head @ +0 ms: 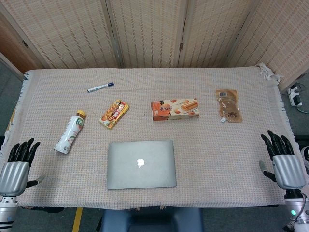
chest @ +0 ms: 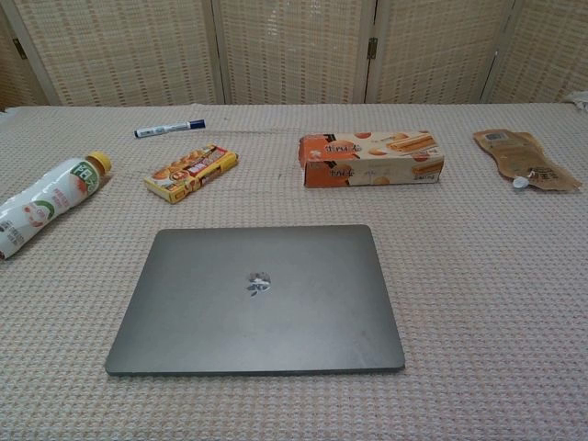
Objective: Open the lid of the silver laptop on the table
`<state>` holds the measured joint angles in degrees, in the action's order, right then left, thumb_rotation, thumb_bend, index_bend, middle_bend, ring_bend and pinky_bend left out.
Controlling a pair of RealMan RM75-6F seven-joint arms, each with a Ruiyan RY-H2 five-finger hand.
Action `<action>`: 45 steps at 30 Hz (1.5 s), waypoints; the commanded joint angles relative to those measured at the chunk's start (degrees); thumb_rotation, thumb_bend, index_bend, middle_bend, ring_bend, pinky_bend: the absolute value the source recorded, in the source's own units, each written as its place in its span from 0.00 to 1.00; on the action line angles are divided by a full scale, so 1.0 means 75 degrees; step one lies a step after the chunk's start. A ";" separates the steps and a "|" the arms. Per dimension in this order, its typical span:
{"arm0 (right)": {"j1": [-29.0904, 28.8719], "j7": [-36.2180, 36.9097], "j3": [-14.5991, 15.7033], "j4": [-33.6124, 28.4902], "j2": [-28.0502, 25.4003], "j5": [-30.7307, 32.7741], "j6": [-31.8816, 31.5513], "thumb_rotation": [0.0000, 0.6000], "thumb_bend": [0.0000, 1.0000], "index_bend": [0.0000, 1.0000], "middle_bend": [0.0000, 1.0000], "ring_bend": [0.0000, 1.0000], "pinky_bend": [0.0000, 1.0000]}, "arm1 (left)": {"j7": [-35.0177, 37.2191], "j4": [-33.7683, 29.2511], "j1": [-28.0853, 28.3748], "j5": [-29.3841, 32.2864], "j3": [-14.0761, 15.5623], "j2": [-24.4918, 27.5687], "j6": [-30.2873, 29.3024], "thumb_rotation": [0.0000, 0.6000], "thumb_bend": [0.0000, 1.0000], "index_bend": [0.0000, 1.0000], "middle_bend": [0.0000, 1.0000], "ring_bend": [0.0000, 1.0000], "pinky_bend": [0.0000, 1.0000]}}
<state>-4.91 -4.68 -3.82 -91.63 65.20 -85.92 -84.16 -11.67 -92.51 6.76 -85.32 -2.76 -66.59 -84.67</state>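
Observation:
The silver laptop (head: pixel 141 164) (chest: pixel 257 297) lies flat near the table's front edge, lid down, logo facing up. My left hand (head: pixel 18 165) hovers at the front left corner of the table, fingers spread and holding nothing, well left of the laptop. At the front right edge my right hand (head: pixel 282 160) is held the same way, fingers apart and empty, far right of the laptop. Neither hand appears in the chest view.
Behind the laptop lie a white bottle (head: pixel 70 132) (chest: pixel 48 202), a yellow snack pack (head: pixel 114 114) (chest: pixel 191 172), an orange biscuit box (head: pixel 175 109) (chest: pixel 371 158), a brown pouch (head: pixel 229 106) (chest: pixel 525 159) and a marker (head: pixel 100 87) (chest: pixel 169 129). Woven screens stand behind the table.

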 commanded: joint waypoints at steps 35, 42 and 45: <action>-0.0061 0.0097 -0.0032 -0.0016 -0.0101 -0.0124 -0.0060 1.00 0.43 0.00 0.00 0.07 0.00 | 0.1467 -0.0087 0.3181 -0.3365 0.0213 -0.1012 0.2259 1.00 0.01 0.04 0.05 0.00 0.00; -0.0053 0.0106 0.0005 0.0005 -0.0095 -0.0115 -0.0035 1.00 0.43 0.00 0.00 0.07 0.00 | 0.1389 0.0001 0.4048 -0.3382 0.0212 -0.1905 0.3244 1.00 0.01 0.05 0.06 0.00 0.00; -0.0052 0.0145 0.0014 0.0045 -0.0079 -0.0091 -0.0007 1.00 0.43 0.00 0.00 0.07 0.00 | 0.1068 0.0113 0.4237 -0.3214 0.0188 -0.2271 0.3577 1.00 0.02 0.05 0.06 0.00 0.00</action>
<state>-5.30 -3.61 -3.73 -91.31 64.59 -86.62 -84.24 -1.95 -92.33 37.31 -110.29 -1.22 -81.89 -59.48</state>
